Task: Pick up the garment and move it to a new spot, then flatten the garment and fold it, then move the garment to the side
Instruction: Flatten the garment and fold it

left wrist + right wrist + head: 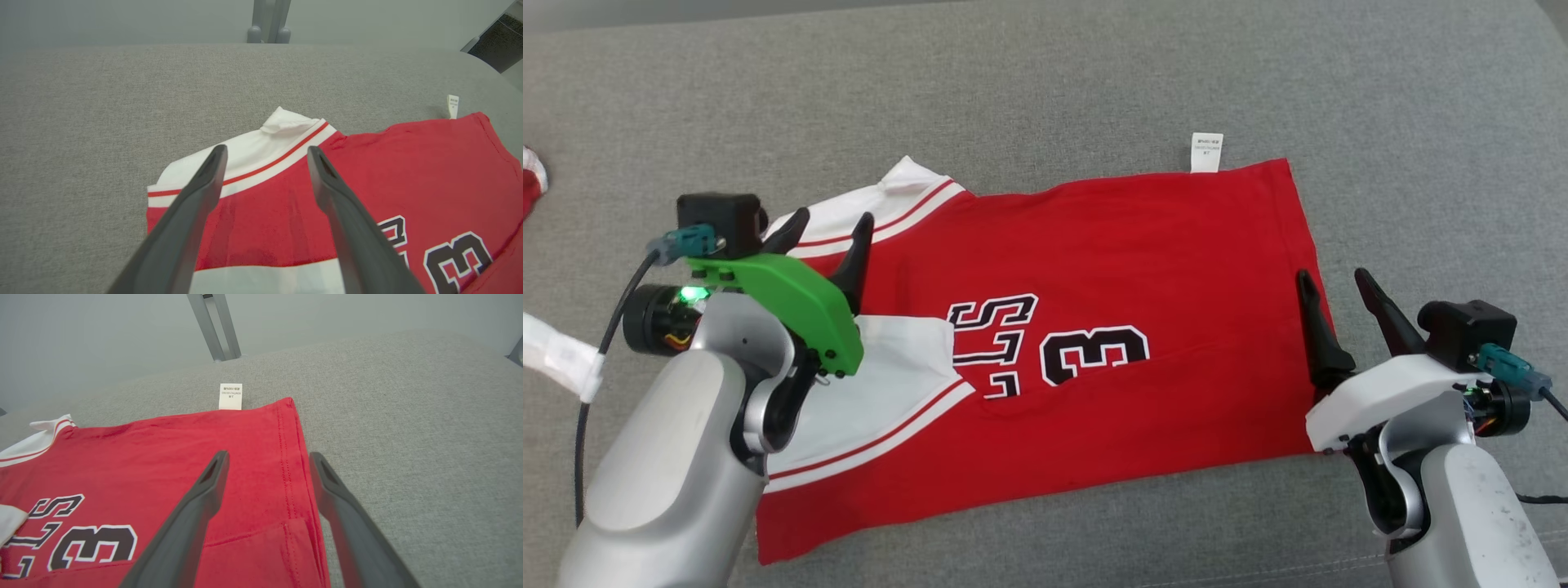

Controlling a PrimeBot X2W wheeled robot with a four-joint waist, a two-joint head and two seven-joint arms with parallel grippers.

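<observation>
The garment [1111,269] is a red jersey with white, red-striped sleeves and black lettering, lying mostly flat on the grey cushion with its near side folded over. My left gripper [837,222] hovers open over the jersey's left sleeve end, and in the left wrist view the garment [367,171] lies under the spread fingers of the left gripper [265,153]. My right gripper [1331,278] stands open above the jersey's right hem; the right wrist view has the garment [163,457] and its hem between the fingers of the right gripper [267,457]. Nothing is held.
A white care label [1206,152] sticks out from the jersey's far edge. Another red and white cloth [531,184] peeks in at the left edge. A white strap [560,355] lies near my left arm. Grey cushion [1045,82] spreads all around.
</observation>
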